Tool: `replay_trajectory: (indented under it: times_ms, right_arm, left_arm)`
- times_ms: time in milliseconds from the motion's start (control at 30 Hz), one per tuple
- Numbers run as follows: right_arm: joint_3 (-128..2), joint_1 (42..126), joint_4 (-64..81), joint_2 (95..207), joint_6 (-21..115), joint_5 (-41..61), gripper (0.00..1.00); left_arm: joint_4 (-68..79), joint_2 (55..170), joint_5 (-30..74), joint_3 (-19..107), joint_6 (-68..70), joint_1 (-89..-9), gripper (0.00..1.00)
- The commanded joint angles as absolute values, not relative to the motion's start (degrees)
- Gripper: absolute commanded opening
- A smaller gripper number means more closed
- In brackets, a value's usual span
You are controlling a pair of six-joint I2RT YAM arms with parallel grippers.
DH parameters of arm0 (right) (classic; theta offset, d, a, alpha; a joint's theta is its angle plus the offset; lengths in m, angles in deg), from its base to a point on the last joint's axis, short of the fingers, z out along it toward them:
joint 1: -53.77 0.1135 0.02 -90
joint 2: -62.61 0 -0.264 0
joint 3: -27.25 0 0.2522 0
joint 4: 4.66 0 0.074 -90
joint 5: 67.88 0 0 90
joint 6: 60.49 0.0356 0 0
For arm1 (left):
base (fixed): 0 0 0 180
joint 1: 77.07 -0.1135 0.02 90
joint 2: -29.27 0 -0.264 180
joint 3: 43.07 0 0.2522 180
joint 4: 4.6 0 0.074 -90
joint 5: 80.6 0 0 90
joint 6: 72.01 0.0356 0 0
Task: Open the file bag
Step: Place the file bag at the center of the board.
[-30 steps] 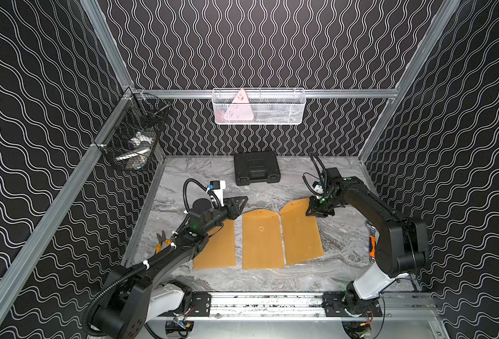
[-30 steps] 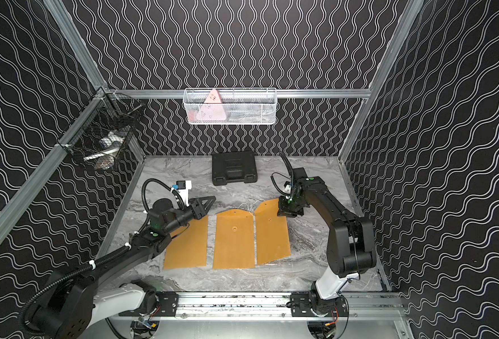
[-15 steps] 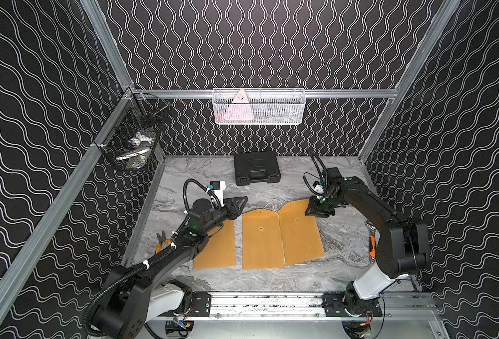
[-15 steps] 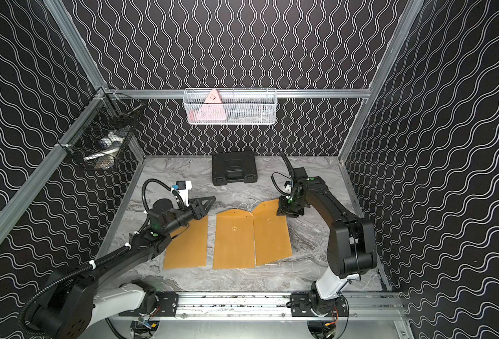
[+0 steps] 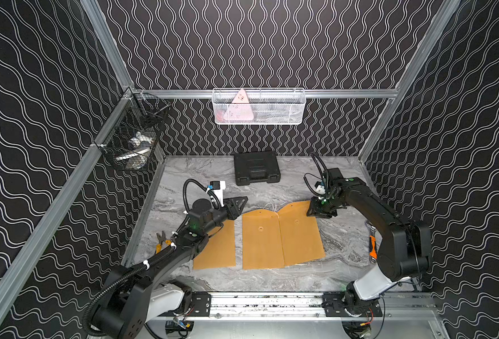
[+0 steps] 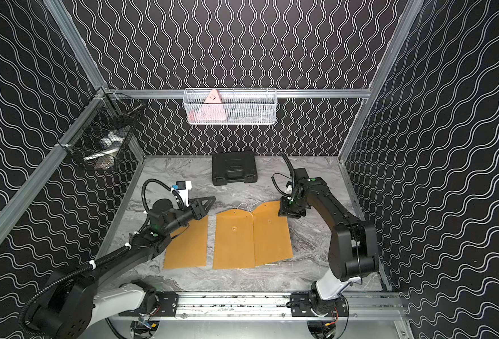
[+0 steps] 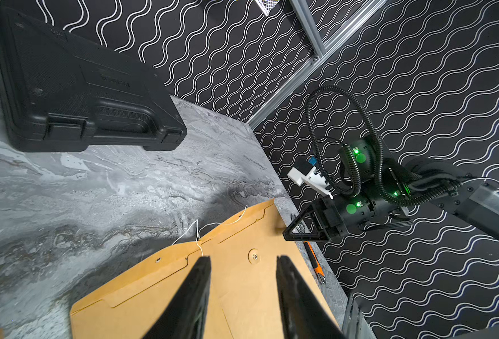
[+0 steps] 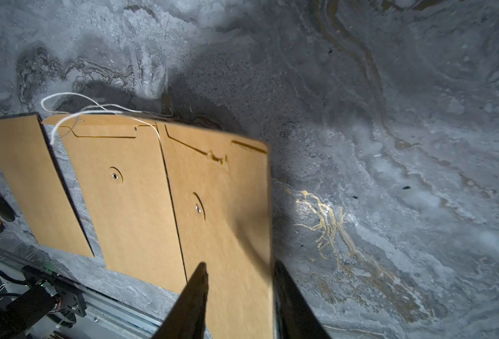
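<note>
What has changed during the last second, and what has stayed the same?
The right gripper has opened its jaws at the far corner of the right file bag, apparently letting it go. That bag's far end has swung slightly toward the middle file bag, closing the gap between them there. The left gripper, open and empty, the left file bag and the black case have not moved.

The left arm [image 5: 166, 258] is stretched low and forward, the left gripper [image 7: 242, 262] being held still with jaws part open, while the right arm [image 5: 371, 210] is bent inward, the right gripper [image 8: 239, 268] being pointed downward with jaws parted.
</note>
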State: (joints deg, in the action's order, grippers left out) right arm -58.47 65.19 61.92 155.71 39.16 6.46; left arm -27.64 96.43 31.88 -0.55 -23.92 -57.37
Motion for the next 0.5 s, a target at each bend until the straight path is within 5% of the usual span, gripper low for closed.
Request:
replay_trajectory:
  times_ms: [0,467]
  right_arm:
    - [-58.07,65.20,63.38,154.97,39.44,7.43,0.38]
    - [-57.92,64.34,63.99,153.07,40.15,11.41,0.46]
  left_arm:
    - [-30.09,96.07,32.30,-0.74,-23.80,-57.52,0.41]
    - [-29.37,95.44,32.25,-0.66,-23.58,-57.54,0.41]
